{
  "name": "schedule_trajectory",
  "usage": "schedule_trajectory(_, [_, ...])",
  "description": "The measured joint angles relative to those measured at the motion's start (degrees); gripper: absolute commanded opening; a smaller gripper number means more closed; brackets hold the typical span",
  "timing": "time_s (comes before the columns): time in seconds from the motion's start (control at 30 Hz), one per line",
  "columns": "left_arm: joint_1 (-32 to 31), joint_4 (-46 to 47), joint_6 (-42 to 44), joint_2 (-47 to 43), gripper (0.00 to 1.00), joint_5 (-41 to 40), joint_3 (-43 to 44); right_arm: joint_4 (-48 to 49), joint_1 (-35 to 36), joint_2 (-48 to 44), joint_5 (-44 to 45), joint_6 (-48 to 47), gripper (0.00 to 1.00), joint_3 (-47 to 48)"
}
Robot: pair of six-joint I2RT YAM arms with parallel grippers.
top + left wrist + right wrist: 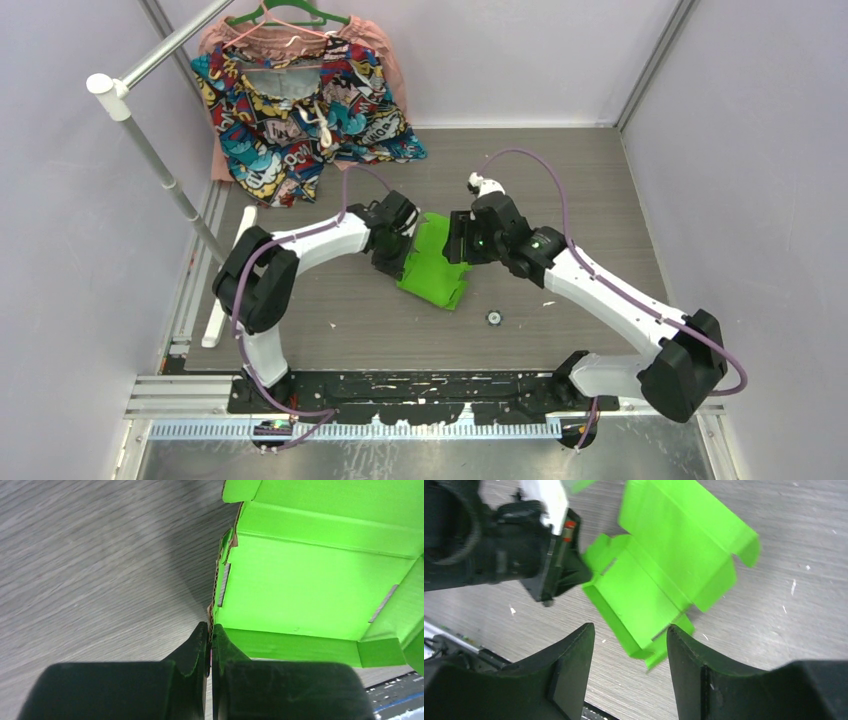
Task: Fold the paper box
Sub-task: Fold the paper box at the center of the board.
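Note:
The paper box [432, 265] is a bright lime-green card sheet, partly folded, with walls and flaps standing up, at the middle of the table. My left gripper [210, 630] is shut on the edge of one side wall of the paper box [310, 580]. In the right wrist view the paper box [664, 575] is tilted, with the left gripper [574, 575] pinching its left corner. My right gripper [629, 635] is open just above the box's far corner, and the card does not sit between its fingers. From the top view the right gripper [455, 240] sits at the box's right edge.
A colourful patterned garment [300, 100] hangs on a green hanger at the back left, beside a white rail [150, 150]. A small dark round part [492, 318] lies on the table right of the box. Grey walls close in on both sides.

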Motion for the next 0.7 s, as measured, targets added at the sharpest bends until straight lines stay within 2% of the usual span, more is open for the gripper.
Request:
schedule_trajectory(0.2, [-0.3, -5.2, 0.0, -0.2, 0.0, -6.2, 1.5, -1.2, -0.3, -2.7, 2.8, 3.9, 0.54, -6.7])
schedule_trajectory(0.53, [-1.0, -13.4, -0.5, 0.0, 0.0, -13.9, 4.6, -0.6, -0.2, -4.6, 5.0, 12.0, 0.5, -17.1])
schedule_trajectory(0.7, [-1.6, -15.6, -0.7, 1.3, 0.0, -15.5, 6.7, 3.3, 0.1, -3.1, 5.3, 14.8, 0.37, -18.8])
